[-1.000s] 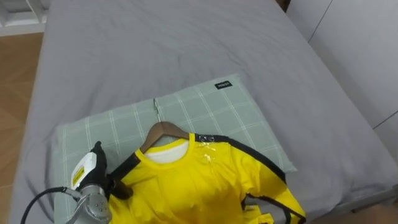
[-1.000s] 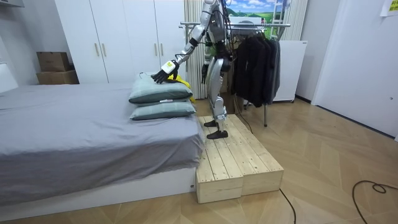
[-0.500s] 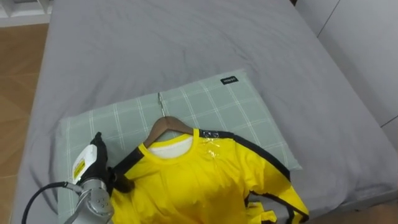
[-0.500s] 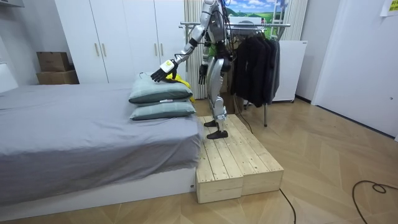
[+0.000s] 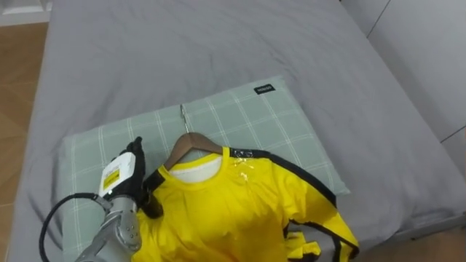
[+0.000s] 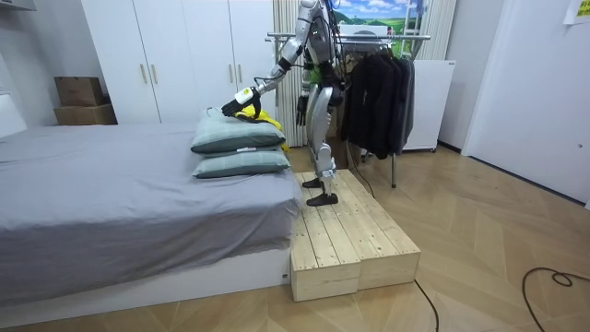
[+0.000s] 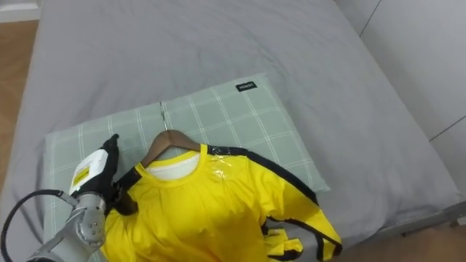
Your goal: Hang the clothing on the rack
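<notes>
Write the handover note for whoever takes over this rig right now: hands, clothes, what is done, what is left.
Left hand: at the yellow shirt's shoulder on the robot's left, by the end of the wooden hanger. It is open, not gripping.
Right hand: down by the robot's side, idle.
Things: the shirt is on the hanger and lies on the top green checked pillow on the bed. The clothes rack stands behind the robot.
Done: shirt is on the hanger.
Left: lift it, turn to the rack, hook it on the rail.
</notes>
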Motion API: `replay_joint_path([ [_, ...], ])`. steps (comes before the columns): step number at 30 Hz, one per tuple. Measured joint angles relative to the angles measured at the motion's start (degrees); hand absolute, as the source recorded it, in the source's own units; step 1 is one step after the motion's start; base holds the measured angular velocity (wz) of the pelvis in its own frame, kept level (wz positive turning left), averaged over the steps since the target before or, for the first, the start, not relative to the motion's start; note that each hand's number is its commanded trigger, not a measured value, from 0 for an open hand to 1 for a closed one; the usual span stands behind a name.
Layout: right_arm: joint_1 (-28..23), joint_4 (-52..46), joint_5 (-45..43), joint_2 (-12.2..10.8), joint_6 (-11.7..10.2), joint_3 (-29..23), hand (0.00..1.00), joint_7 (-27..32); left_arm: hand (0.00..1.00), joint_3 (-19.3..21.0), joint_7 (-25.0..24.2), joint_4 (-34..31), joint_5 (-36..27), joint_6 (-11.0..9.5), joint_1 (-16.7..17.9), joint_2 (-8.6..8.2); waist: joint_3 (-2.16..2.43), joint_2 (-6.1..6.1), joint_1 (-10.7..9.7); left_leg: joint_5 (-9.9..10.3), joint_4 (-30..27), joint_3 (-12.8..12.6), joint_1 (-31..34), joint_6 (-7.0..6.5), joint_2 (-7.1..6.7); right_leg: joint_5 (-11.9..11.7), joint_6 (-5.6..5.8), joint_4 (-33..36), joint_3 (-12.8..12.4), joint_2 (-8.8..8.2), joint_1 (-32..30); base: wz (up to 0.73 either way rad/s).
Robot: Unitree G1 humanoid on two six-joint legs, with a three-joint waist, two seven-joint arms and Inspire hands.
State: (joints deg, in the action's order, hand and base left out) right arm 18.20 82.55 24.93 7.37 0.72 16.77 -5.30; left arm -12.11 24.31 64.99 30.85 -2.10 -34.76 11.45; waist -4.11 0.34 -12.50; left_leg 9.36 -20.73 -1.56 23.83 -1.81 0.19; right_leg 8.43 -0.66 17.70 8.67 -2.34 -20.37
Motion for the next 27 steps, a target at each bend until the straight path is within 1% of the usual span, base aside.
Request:
replay_joint_path([
  [2,0.30,-0.02,0.00,0.01,-0.11,0.00,0.00,-0.44,0.00,-0.66,0.00,-0.70,1.23,0.00,0.00,-0.07,-0.29,0.47,0.04,0.00,0.02,0.19,0.15,0.00,0.03,0.00,0.00,0.20,0.18,-0.09,-0.20,0.04],
  [5,0.39,0.01,-0.01,0.00,-0.66,0.01,0.00,-1.18,0.00,-1.08,-0.02,-0.85,1.35,-0.01,-0.05,-0.38,-0.51,0.85,0.01,0.00,-0.03,0.14,0.45,0.00,0.03,0.00,0.00,0.44,0.23,-0.19,-0.62,0.00],
  [12,0.34,0.01,-0.06,0.06,-0.63,0.00,0.00,-1.71,0.00,-1.73,-0.25,-0.85,1.40,-0.02,-0.05,-0.80,-0.52,0.86,-0.26,0.00,-0.02,0.08,0.37,0.00,0.08,0.01,0.02,0.97,0.20,-0.31,-0.79,0.00],
  [21,0.34,0.01,-0.06,0.07,-0.61,0.00,0.00,-2.36,0.00,-1.74,-0.29,-0.73,1.30,-0.02,-0.05,-0.80,-0.53,0.87,-0.17,0.00,0.05,-0.16,0.33,-0.01,-0.06,0.01,0.01,1.05,0.02,-0.23,-0.81,0.00],
  [27,0.52,-0.08,-0.22,0.32,-0.56,-0.14,0.00,-2.42,0.00,-1.74,-0.44,-0.64,-0.19,-0.02,-0.04,-0.81,-0.52,0.86,-0.05,0.00,-0.04,-0.25,0.45,0.00,-0.07,0.01,0.01,0.97,-0.02,-0.23,-1.05,0.00],
])
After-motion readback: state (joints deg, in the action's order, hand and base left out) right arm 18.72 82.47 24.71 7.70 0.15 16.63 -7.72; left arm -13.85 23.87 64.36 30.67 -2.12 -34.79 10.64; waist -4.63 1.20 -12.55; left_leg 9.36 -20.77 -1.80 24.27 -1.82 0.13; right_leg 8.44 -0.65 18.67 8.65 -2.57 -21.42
